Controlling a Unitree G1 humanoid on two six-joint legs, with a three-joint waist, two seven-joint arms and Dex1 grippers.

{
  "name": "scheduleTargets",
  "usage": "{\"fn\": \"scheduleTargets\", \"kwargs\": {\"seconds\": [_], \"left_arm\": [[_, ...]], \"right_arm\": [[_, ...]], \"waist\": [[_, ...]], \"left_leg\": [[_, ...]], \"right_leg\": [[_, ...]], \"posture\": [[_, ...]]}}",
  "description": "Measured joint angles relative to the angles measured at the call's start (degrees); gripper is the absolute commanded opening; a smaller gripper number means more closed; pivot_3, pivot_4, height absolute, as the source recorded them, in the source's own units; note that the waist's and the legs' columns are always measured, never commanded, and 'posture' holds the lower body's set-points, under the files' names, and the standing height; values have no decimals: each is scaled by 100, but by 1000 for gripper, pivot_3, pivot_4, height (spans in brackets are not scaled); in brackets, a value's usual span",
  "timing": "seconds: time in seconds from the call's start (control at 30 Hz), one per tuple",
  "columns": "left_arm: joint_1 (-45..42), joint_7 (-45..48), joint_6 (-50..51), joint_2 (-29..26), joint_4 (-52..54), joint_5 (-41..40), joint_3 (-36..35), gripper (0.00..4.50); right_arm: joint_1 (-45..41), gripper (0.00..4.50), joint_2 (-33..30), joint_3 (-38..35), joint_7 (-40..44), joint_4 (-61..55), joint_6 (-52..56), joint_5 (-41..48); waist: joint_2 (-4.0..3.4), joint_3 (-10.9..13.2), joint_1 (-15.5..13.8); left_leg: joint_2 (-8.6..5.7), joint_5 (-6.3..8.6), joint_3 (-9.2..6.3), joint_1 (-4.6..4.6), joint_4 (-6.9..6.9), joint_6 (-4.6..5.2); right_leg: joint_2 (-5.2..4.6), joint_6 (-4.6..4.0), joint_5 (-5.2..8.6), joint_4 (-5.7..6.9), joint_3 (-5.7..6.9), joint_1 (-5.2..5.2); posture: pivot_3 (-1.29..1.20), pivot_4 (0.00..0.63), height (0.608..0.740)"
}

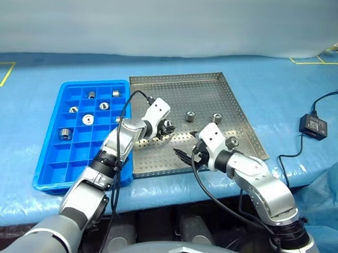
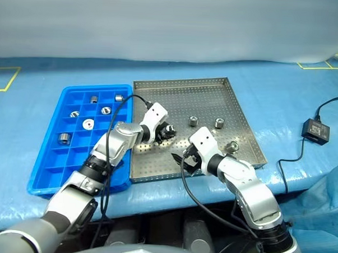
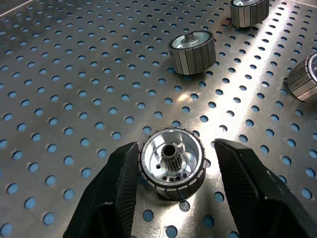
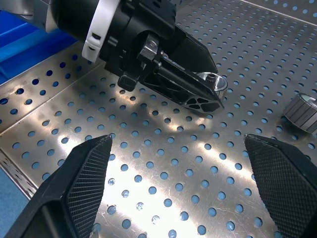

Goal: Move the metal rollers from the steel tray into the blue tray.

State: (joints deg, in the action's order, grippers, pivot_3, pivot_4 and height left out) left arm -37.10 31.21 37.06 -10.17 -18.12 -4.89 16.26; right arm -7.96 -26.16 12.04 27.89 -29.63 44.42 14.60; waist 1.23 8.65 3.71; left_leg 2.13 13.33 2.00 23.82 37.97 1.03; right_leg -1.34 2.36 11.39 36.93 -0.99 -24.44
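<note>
L end effector (image 3: 173,198) straddling a roller (image 3: 172,170) on steel tray (image 1: 215,86)
One finger touches it, other just off, not pinched yet. R end effector (image 4: 181,193) spread wide nearby. Seven rollers in blue tray (image 1: 46,166).

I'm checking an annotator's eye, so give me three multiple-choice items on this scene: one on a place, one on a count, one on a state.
1. Where is the left pincer?
A. Over the blue tray
B. Astride a roller on the steel tray
C. Off the table

2. How many rollers lie on the steel tray?
A. Two
B. Four
C. Seven

3. How is the right pincer?
A. Open wide, empty
B. Shut on a roller
C. Shut on a cable

Key:
1 B: its fingers flank a roller on the perforated floor.
2 B: that one plus three others.
3 A: its fingers stand far apart with only tray floor between.
</note>
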Motion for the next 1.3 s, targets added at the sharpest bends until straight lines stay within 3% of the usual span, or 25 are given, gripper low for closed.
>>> {"fn": "scheduleTargets", "kwargs": {"seconds": [0.1,0.6,0.77,0.97,1.3], "left_arm": [[25,10,-16,0,0,5,0,1918],[258,150,-52,-55,409,-165,-191,1696],[379,130,417,-392,1868,-570,-777,1696],[1471,-240,1428,-1274,4124,-707,-1514,1696],[3470,-1239,3166,-1475,6861,-645,-2923,1696]], "right_arm": [[-18,4500,3,3,-9,1,0,0],[-162,4500,100,61,-35,69,0,2],[-206,4500,110,80,-24,200,0,3],[-298,4500,123,131,158,260,-21,51],[-1068,4500,681,565,728,434,-78,439]], "waist": [[0,0,1],[0,0,-9],[-1,-1,-5],[-2,0,-29],[7,1,-467]], "left_leg": [[0,0,0,0,0,0],[0,0,1,3,0,0],[3,0,2,0,-3,0],[5,0,1,-2,-8,0],[7,-1,-4,-9,2,-1]], "right_leg": [[0,1,-1,0,0,0],[0,10,-7,0,-3,-4],[2,12,-8,3,-6,-4],[3,12,-7,3,-8,-5],[-3,-23,14,0,6,8]], "posture": [[-122,150,740],[-100,150,740],[-65,150,740],[20,150,740],[192,150,740]]}}
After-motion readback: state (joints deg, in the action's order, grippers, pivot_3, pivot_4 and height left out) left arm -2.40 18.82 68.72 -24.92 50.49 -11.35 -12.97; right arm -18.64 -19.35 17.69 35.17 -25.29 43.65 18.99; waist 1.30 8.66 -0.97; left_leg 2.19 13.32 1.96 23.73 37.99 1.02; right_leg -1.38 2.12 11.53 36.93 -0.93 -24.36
